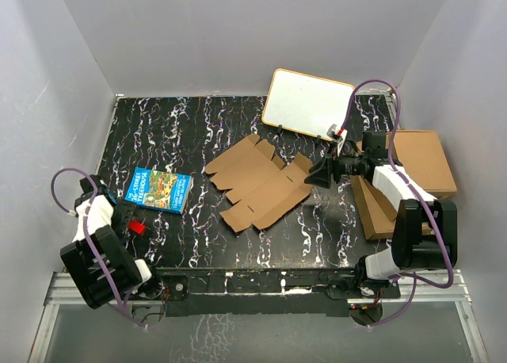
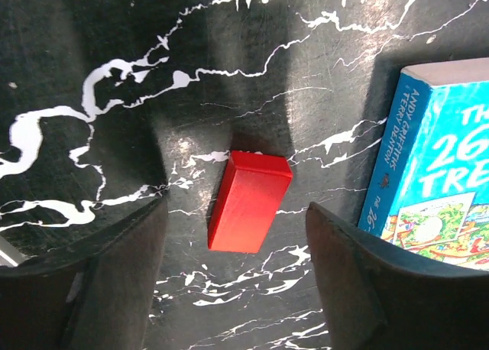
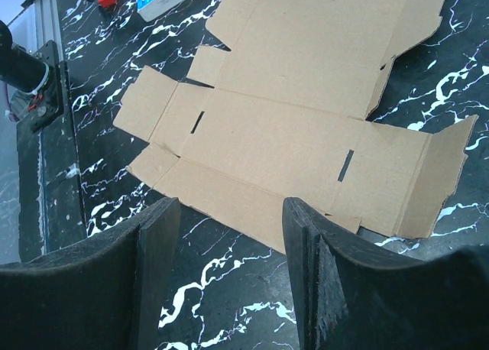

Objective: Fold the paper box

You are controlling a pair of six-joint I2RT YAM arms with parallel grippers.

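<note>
Flat paper box [image 3: 290,136] ahead of parted, empty right gripper [image 3: 229,228]; probably light, stiff across panels, hinging at creases; best pinched by upturned flap; left gripper [image 2: 237,239] parted too.

We've got a wide stretch of bare tabletop [image 1: 174,133] at the back left to pass through. The flat paper box [image 1: 260,181] sprawls across the middle. The right side's tight, with the whiteboard [image 1: 307,103] behind and the cardboard box stack [image 1: 416,169] alongside. The left claw [image 2: 235,220] straddles a red block [image 2: 250,201] with gaps on both sides, and a blue book [image 2: 428,174] crowds it on one side.
</note>
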